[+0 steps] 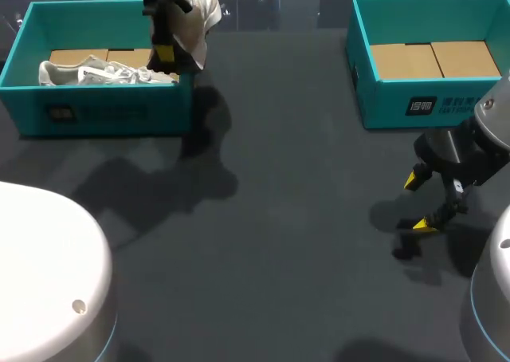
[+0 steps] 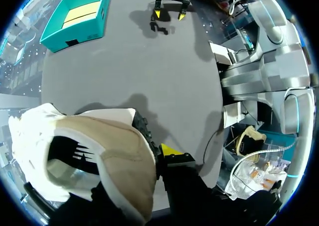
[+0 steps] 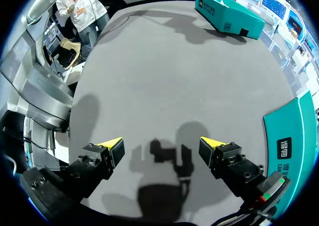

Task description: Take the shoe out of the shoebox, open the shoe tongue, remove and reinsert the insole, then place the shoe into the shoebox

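A white shoe (image 1: 197,15) with a tan lining hangs in the air over the right end of the left teal shoebox (image 1: 103,111). My left gripper (image 1: 164,53) is shut on it. In the left wrist view the shoe (image 2: 94,156) fills the space before the gripper (image 2: 152,159). It hides one finger, and only one yellow fingertip (image 2: 172,149) shows beside it. A second pale shoe (image 1: 103,73) lies inside the left box. My right gripper (image 1: 421,202) stands open low over the table at the right, nothing between its fingers (image 3: 162,145).
A second teal shoebox (image 1: 434,103) with a cardboard floor stands at the back right, just behind my right gripper; its wall (image 3: 294,146) shows beside that gripper. The left shoebox (image 3: 229,14) lies far ahead across dark table.
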`<control>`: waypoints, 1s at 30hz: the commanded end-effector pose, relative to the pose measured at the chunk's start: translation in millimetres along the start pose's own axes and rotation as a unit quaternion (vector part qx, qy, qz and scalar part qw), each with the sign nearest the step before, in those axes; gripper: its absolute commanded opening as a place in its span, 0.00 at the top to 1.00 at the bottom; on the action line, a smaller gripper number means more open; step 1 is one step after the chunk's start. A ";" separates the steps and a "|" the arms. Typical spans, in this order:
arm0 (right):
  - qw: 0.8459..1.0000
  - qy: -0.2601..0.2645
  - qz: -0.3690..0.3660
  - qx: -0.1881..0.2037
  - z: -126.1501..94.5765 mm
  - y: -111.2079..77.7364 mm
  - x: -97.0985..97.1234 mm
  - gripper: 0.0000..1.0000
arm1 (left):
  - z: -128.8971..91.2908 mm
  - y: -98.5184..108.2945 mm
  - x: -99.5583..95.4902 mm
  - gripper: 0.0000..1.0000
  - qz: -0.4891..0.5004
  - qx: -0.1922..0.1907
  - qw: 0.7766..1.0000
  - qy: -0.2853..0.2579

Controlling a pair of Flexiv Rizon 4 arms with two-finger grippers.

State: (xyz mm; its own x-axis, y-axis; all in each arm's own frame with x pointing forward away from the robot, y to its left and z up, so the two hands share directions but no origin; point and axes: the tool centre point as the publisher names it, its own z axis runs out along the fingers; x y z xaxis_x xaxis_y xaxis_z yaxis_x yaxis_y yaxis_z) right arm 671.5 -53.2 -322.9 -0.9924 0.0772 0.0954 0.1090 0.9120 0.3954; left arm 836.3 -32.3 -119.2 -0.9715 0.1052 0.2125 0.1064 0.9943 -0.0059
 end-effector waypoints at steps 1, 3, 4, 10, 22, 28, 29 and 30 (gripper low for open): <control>1.000 -0.001 0.000 0.000 0.2 -0.5 1.2 0.00 | -1.1 4.4 -0.8 1.00 0.005 -0.010 1.000 -0.015; 1.000 -0.001 0.000 0.000 0.2 -0.5 1.2 0.00 | -4.3 15.7 -9.2 1.00 0.016 -0.015 1.000 -0.008; 1.000 -0.001 0.000 0.000 0.2 -0.5 1.2 0.00 | -6.0 22.3 -14.9 1.00 0.011 -0.022 1.000 -0.016; 1.000 -0.001 0.000 0.000 0.2 -0.5 1.2 0.00 | -17.1 66.4 -40.2 1.00 0.004 -0.025 1.000 -0.009; 1.000 -0.001 0.000 0.000 0.2 -0.5 1.2 0.00 | -33.6 163.1 -115.0 1.00 -0.050 -0.038 0.998 -0.006; 1.000 -0.001 0.000 0.000 0.2 -0.5 1.2 0.00 | -31.0 205.2 -147.5 1.00 -0.070 -0.063 0.995 -0.017; 1.000 -0.001 0.000 0.000 0.2 -0.5 1.2 0.00 | -31.2 209.9 -151.1 1.00 -0.081 -0.069 0.994 -0.022; 1.000 -0.001 0.000 0.000 0.2 -0.5 1.2 0.00 | -31.1 218.2 -155.2 1.00 -0.079 -0.076 0.994 -0.026</control>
State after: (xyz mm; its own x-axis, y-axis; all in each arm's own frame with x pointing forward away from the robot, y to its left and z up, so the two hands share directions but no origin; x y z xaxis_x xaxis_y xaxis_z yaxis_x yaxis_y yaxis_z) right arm 671.5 -53.2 -322.9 -0.9924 0.0772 0.0954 0.1090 0.9120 0.3954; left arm 1002.9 157.8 -122.5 -0.9902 -0.0478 0.1315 -0.0251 0.9854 0.1686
